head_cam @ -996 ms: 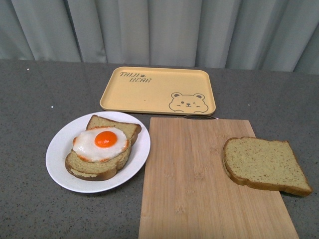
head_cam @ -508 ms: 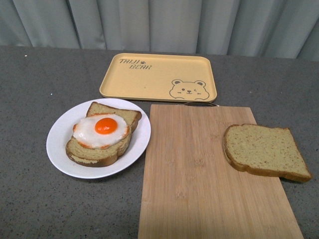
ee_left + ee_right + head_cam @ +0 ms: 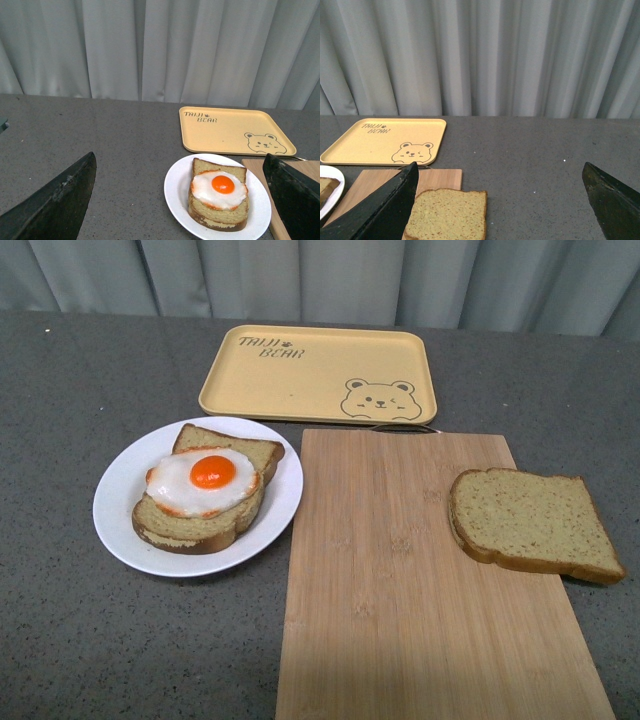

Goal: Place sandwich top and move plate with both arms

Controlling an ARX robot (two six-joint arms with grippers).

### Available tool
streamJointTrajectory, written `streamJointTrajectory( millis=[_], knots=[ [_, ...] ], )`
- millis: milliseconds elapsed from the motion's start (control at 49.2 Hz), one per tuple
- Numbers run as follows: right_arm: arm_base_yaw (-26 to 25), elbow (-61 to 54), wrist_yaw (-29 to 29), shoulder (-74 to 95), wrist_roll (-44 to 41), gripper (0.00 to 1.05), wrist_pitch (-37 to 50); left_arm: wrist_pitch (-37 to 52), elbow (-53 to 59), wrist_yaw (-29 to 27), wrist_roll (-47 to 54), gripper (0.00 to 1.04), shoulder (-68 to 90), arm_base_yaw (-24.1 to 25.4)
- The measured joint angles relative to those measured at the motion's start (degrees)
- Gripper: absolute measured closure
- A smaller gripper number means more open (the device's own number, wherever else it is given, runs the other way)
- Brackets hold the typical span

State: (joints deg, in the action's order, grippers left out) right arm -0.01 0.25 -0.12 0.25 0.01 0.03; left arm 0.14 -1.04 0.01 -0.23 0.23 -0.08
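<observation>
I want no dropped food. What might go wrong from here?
The plain bread slice overhangs the right edge of the board, so a clumsy grab might tip it off. The fried egg lies exposed, so the slice landing off-centre may shift it. The plate sits right beside the board and may catch it when moved.

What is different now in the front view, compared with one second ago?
Every item sits higher in the front picture by a like amount, so the view itself seems to have tilted down. The sandwich top stays on the board, the egg slice on the plate. Nothing was grasped.
</observation>
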Motion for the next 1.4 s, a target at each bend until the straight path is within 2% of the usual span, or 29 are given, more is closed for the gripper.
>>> streamJointTrajectory(
  millis=[142,183,203,244,325,427,488,590,712,773,956,1037,1240,1403],
  knots=[
    [0.0,0.0,0.0,0.0,0.0,0.09,0.0,0.0,0.0,0.0,0.0,0.07,0.0,0.0],
    [1.4,0.5,4.7,1.2,-2.5,0.09,-1.3,0.0,0.0,0.0,0.0,0.07,0.0,0.0],
    [1.9,1.0,9.3,3.7,-5.3,0.09,-1.1,0.0,0.0,0.0,0.0,0.07,0.0,0.0],
    [0.9,2.0,10.3,9.1,-7.7,0.09,0.5,0.0,0.0,0.0,0.0,0.07,0.0,0.0],
    [-2.2,3.2,6.4,18.1,-8.8,0.09,5.9,0.0,0.0,0.0,0.0,0.07,0.0,0.0],
    [-7.3,6.2,-2.4,33.7,-8.7,0.09,15.4,0.0,0.0,0.0,0.0,0.07,0.0,0.0],
    [-9.9,8.5,-6.9,41.0,-7.6,0.09,18.3,0.0,0.0,0.0,0.0,0.07,0.0,0.0],
    [-14.0,14.0,-15.6,55.2,-4.9,0.09,18.9,0.0,0.0,0.0,0.0,0.07,0.0,0.0],
    [-17.0,22.9,-24.1,75.1,-1.4,0.09,13.8,0.0,0.0,0.0,0.0,0.07,0.0,0.0],
    [-17.4,26.3,-25.1,81.3,-0.2,0.09,10.8,0.0,0.0,0.0,0.0,0.07,0.0,0.0],
    [-18.1,34.7,-33.2,98.0,1.7,0.09,3.4,0.0,0.0,0.0,0.0,0.07,0.0,0.0],
    [-18.2,37.9,-34.2,103.5,1.3,0.09,1.7,0.0,0.0,0.0,0.0,0.07,0.0,0.0],
    [-17.4,41.9,-34.2,111.4,2.0,0.09,3.0,0.0,0.0,0.0,0.0,0.07,0.0,0.0],
    [-15.0,43.7,-34.9,116.7,4.8,0.12,7.4,0.0,0.0,0.0,0.0,0.07,0.0,0.0]
  ],
)
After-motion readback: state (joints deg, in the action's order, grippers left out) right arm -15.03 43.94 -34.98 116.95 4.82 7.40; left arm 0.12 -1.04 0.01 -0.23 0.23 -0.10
